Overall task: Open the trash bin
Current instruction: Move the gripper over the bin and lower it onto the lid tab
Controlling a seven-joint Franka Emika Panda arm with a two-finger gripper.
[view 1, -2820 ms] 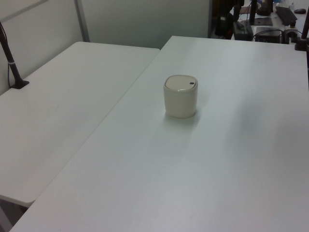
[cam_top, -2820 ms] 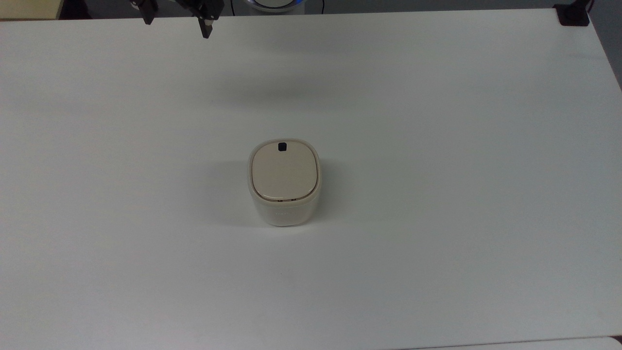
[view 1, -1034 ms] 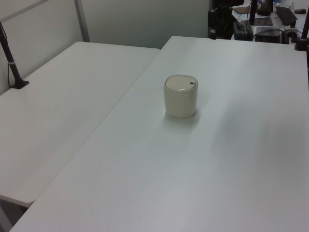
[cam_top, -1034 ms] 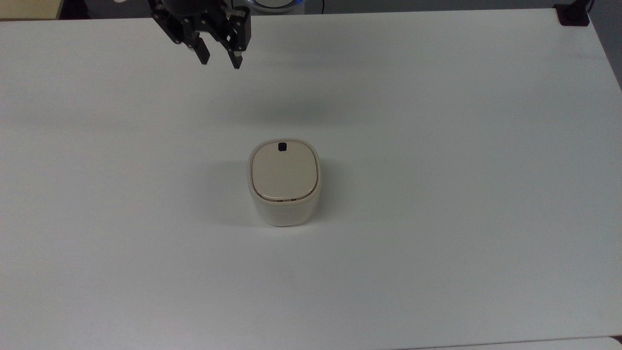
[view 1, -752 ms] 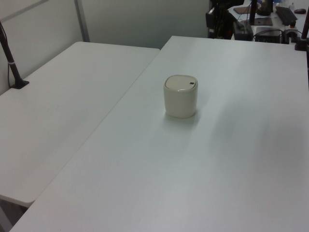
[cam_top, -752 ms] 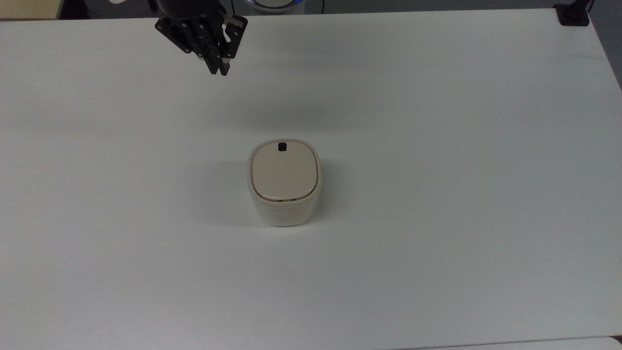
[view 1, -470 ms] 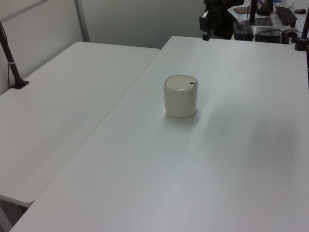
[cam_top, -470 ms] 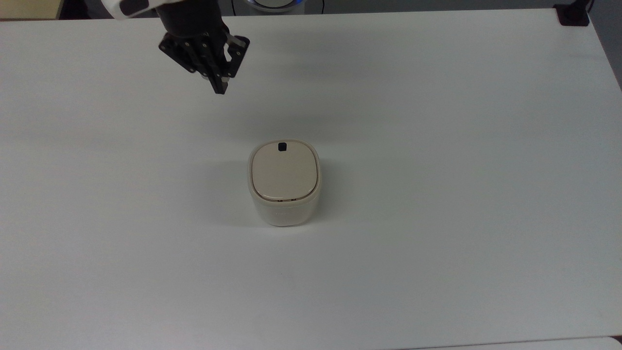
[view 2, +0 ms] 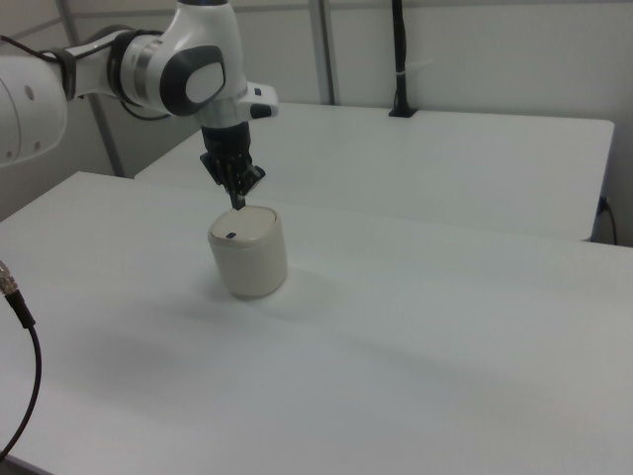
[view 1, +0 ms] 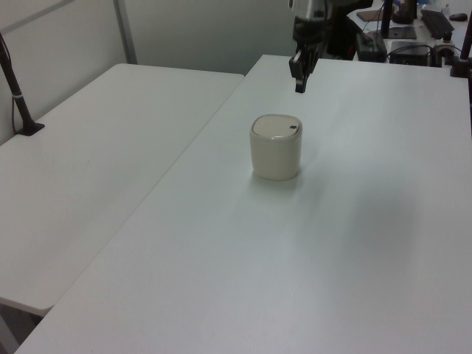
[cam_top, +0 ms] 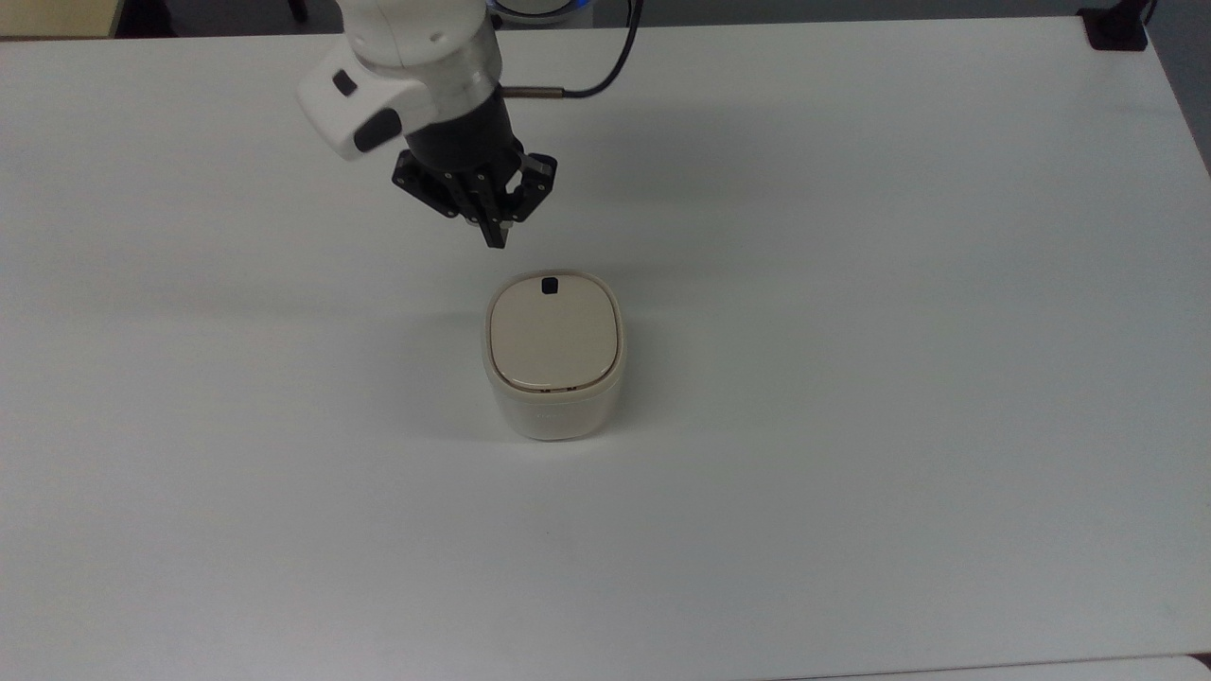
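Trash bin [cam_top: 554,355] stood upright near the middle of the white surface [cam_top: 899,378], its beige lid [cam_top: 554,333] shut flat and nothing beside it. Largest risk, in my judgement: the bin looked light and unanchored, so a push landing off-centre or at a slant could slide or tip it rather than release the lid. The arm [cam_top: 416,66] hung above the surface on the button side of the bin. The pincer [cam_top: 494,236] was closed, both tips pressed together into one point, held above and apart from the bin. Smallest item, the black button [cam_top: 548,285], sat near the lid's edge; the narrow tip could miss it, landing on plain lid or rim, leaving the bin unopened.
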